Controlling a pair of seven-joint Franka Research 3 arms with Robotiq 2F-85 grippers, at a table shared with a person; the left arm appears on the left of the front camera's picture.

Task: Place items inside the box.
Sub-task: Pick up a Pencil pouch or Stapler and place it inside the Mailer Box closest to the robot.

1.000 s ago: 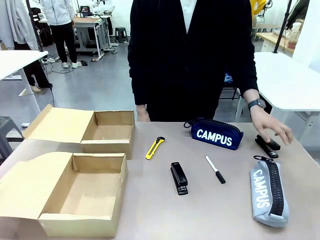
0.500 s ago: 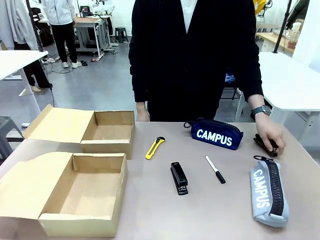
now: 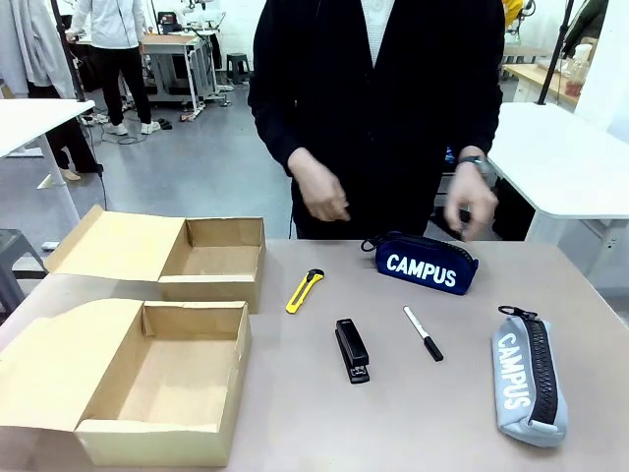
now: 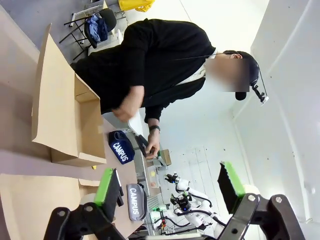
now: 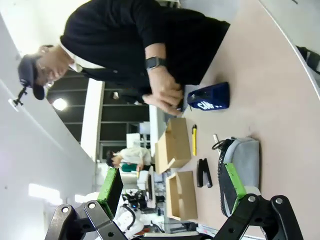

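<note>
Stapler (image 3: 352,350), knife (image 3: 305,290), marker (image 3: 424,333), navy case (image 3: 423,264) & grey case (image 3: 529,379) lie on table (image 3: 393,423), right of near box (image 3: 157,379) & far box (image 3: 211,258). Person's hands (image 3: 319,187) hover above far edge. Left jaws wide, right jaws wide, both empty.

Grey floor (image 3: 197,167), white side tables (image 3: 575,162).

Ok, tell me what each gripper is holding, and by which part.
Nothing. The left gripper and the right gripper both stand open, with nothing between their pads.
</note>
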